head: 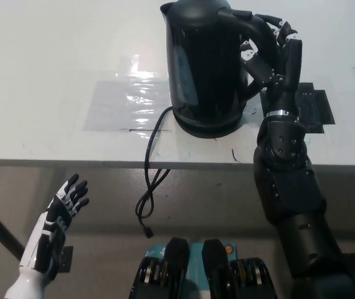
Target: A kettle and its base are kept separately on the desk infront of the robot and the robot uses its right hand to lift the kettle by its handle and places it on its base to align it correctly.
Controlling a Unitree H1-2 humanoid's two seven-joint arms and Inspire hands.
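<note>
Kettle (205, 65): glossy black, tall rounded body, domed lid with a small spout at the upper left, and a curved handle (252, 25) on its right side. Pale window reflections run down its left flank. I see it being lowered upright onto the base (210, 126), a round black disc whose rim shows just under the body. The base sits on the white counter (53, 75), right of centre, near the front edge.

Right hand (271, 53): black fingers are wrapped around the handle, clamped on it, with the forearm rising from the bottom right.

A black power cord (149, 174) leaves the base at its left, crosses the counter edge and hangs in a loop below, its plug end dangling free.

Clear tape patch (127, 103) lies on the counter just left of the base, shiny and wrinkled. Black tape patch (314, 109) lies right of the kettle, partly under the right wrist.

Left hand (62, 212): white, resting low at lower left, below the counter edge, fingers spread and holding nothing.
</note>
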